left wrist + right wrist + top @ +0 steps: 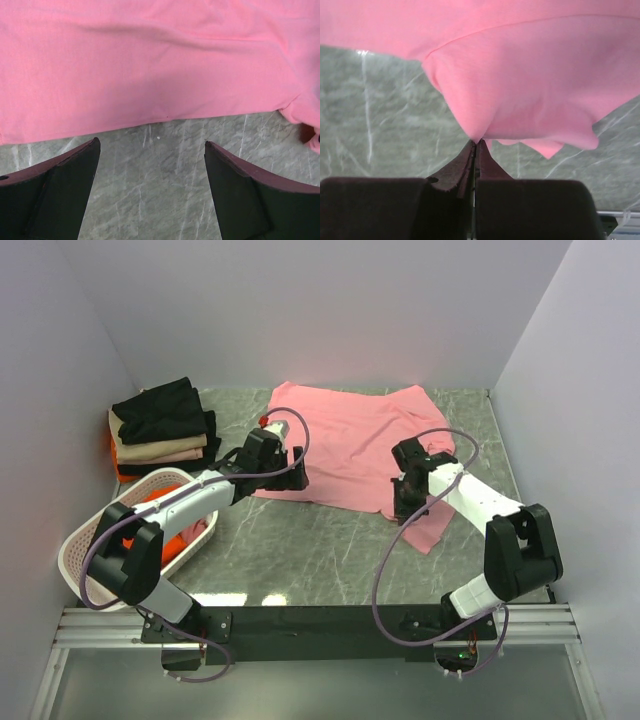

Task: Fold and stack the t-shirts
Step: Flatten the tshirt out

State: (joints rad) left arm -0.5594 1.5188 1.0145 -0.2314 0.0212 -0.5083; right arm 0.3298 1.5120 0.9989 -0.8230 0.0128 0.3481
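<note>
1. Top external: pink t-shirt lies spread mostly flat on the grey marble table, centre to far side, btwn the two arms.
2. Its long axis runs approx far-left to near-right. One corner sits at far left near the back wall, and a narrow flap trails off toward near right. Can't tell which end is the collar.
3. left gripper sits at the shirt's near-left edge. Left wrist view: jaws spread wide, fingers over bare table, w/ the cloth edge just beyond the tips and apart from them.
4. right gripper is at the near-right edge, beside the trailing flap. Right wrist view: jaws pinched tight on a small fold of the pink cloth, which is drawn to a peak at the tips, w/ the rest draping away over the table.
5. Far-left corner: folded stack w/ black shirt on top, beige shirt under it, more black below, and an orange-red sliver at the left side.
6. White basket at near left, beside the left arm, w/ orange-red cloth inside. It is well apart from the pink t-shirt.
</note>
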